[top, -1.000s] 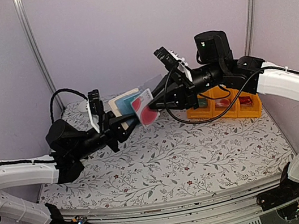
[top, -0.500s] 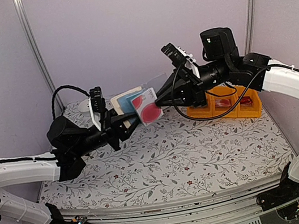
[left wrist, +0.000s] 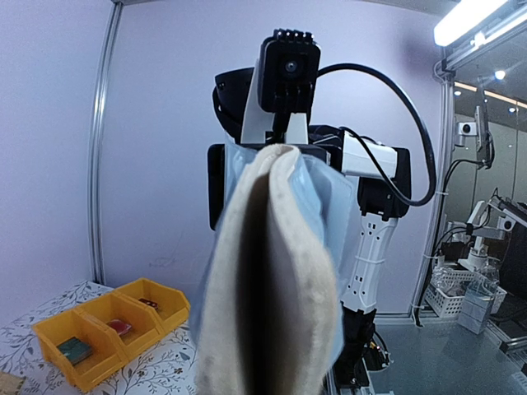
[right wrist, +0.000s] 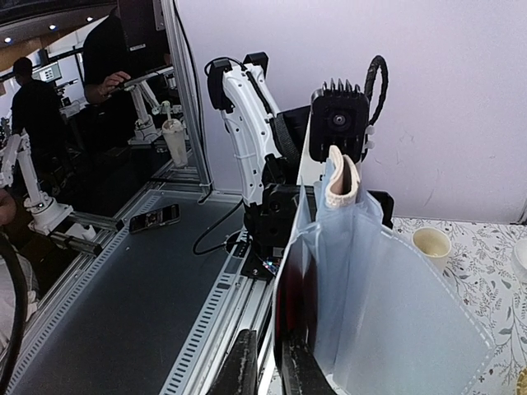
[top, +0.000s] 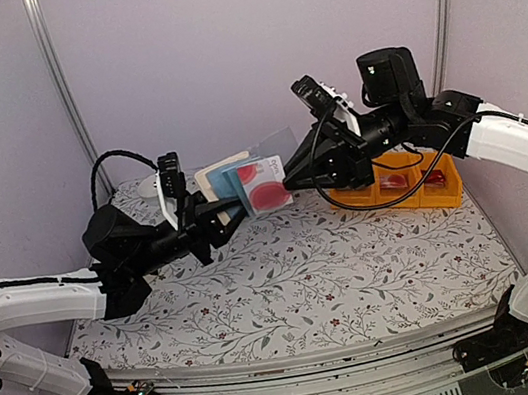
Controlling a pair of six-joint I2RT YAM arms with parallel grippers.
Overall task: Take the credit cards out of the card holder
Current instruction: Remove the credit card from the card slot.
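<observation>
The top external camera sits high at the near side, looking down and forward over the whole tabletop [top: 299,283] to the far wall [top: 249,48]; it is the widest and most distant view. The left wrist camera [right wrist: 339,123] faces right, pressed close to the card holder [left wrist: 272,288], which fills its centre edge-on. The right wrist camera [left wrist: 288,58] faces left, just behind the credit card [right wrist: 298,304]. The two wrist views look at each other, each showing the other's lens beyond the holder. All three views share the card holder. The top and left wrist views also share the yellow bins [left wrist: 107,329] at the far right.
</observation>
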